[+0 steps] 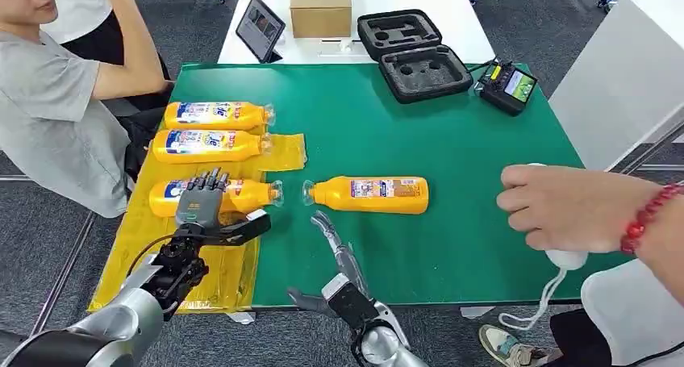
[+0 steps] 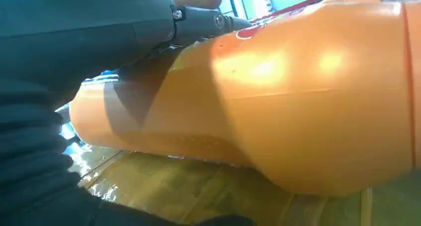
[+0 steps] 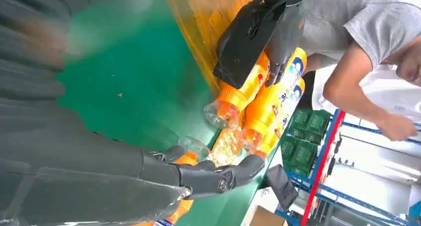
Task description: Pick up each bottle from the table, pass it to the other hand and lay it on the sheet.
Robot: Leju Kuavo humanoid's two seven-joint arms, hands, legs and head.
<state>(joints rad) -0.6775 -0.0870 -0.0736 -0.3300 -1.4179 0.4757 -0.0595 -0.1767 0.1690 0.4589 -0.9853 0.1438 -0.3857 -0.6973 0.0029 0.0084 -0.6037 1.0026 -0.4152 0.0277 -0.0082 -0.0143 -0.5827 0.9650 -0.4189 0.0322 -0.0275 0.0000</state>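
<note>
The left hand (image 1: 206,206) is resting over the third bottle (image 1: 242,195) on the yellow sheet (image 1: 141,238), fingers draped across its body; the left wrist view is showing the bottle lying flat against the sheet. The fingers are open, not gripping it. Two more bottles (image 1: 214,115) are lying on the sheet at twelve o'clock from that hand.

The one bottle off the sheet (image 1: 369,194) is lying on the green desk (image 1: 452,149), long axis running nine to three o'clock, cap end pointing at nine. The right hand (image 1: 335,250) is hanging open and empty, fingertips reaching toward twelve o'clock, with that bottle just beyond, at about one o'clock. Judgement: the right hand is the nearer one for this pickup and will be closing across the bottle's axis. A person's hand (image 1: 565,210) is hovering over the desk at three o'clock.
</note>
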